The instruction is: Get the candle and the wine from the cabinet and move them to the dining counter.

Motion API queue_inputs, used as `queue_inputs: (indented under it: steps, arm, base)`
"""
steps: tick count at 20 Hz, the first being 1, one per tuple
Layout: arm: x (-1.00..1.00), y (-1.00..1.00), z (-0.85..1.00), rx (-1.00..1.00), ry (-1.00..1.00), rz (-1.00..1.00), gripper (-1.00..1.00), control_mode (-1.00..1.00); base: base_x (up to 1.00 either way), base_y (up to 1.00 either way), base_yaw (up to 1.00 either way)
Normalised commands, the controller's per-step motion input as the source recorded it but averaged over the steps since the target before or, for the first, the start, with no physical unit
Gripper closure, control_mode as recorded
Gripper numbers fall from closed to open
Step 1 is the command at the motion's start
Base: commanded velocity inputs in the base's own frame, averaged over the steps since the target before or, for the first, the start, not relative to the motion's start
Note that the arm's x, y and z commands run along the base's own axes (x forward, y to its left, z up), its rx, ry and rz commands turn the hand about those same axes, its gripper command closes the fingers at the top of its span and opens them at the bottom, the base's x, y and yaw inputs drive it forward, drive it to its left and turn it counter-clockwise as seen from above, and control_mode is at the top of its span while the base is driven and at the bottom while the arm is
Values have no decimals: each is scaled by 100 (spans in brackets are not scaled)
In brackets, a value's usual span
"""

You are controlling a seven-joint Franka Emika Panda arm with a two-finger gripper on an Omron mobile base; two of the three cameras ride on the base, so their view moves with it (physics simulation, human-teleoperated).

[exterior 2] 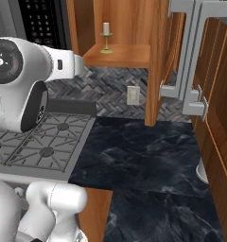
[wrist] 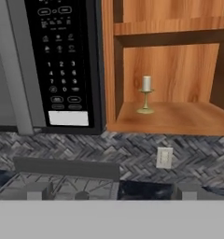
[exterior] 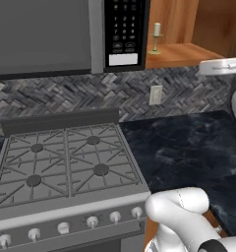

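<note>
1. My two small grey fingertips (wrist: 39, 190) stand spread wide with nothing between them, low in the hand view.
2. The small cream-white candle on its brass holder (wrist: 145, 95) stands upright on the lowest shelf of the open orange-brown wooden wall cabinet (wrist: 179, 119), centre of the hand view, well apart from me.
3. The black microwave keypad (wrist: 62, 60) sits just left of the cabinet.
4. The grey gas stove (exterior: 66, 162) lies lower left in the left base view, beside the black marbled worktop (exterior: 184, 147).

The candle (wrist: 146, 83) was cream on a brass-yellow holder, inside an orange-brown wooden cabinet (wrist: 179, 116). The worktop (exterior: 184, 147) was black marbled; the wall tiles (exterior: 66, 98) grey herringbone.
</note>
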Motion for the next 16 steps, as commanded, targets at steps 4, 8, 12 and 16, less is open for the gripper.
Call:
queue_inputs:
  steps: [4, 8, 12, 16]
  arm:
    - [40, 0, 1, 1, -3, 2, -100, -100]
    - [34, -11, 3, 0, 0, 0, -100, -100]
    - [43, -20, 6, 0, 0, 0, -100, -100]
    - [42, -28, 5, 0, 0, 0, -100, -100]
  base:
    - [0, 0, 0]
    - [0, 0, 0]
    - [0, 0, 0]
    - [0, 0, 0]
